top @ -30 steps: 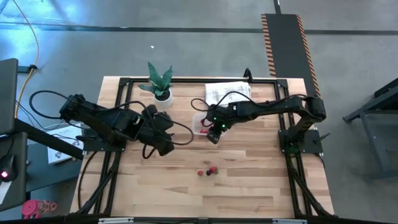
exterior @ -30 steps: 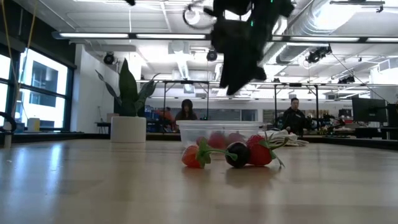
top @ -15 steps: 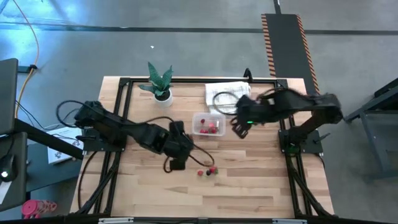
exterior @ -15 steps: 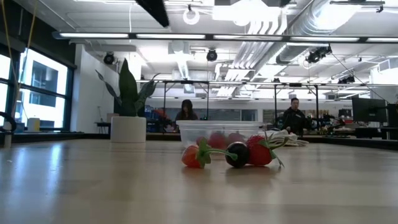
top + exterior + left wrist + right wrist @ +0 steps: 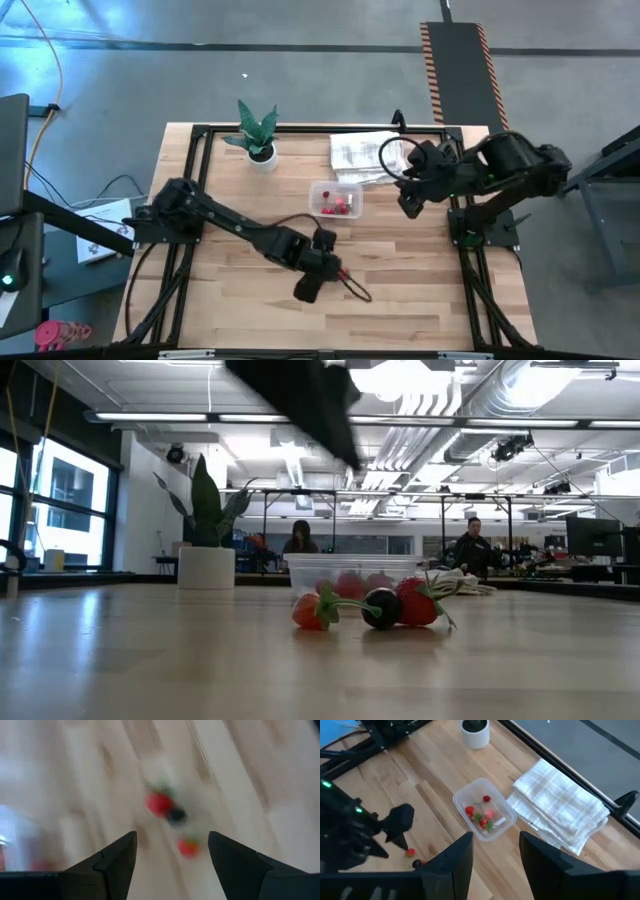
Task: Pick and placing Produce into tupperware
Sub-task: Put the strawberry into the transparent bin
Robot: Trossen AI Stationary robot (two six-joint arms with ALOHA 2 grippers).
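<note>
Three loose produce pieces, two red and one dark, lie together on the wood table. In the left wrist view they show blurred as red produce and a dark piece. The clear tupperware rests on the table farther back, with several red pieces inside. My left gripper is open and hovers well above the loose produce, touching nothing. My right gripper is open and drawn back to the right of the tupperware.
A folded white checked towel lies just beyond the tupperware toward the far right. A potted green plant stands at the far left. A black cable loops in the air beside my left gripper. People show in the room behind.
My left gripper has swung from the table's left middle toward the near edge and rightward, ending over the loose produce. My right gripper has pulled away from above the tupperware toward the table's right edge. The produce and tupperware have stayed put.
</note>
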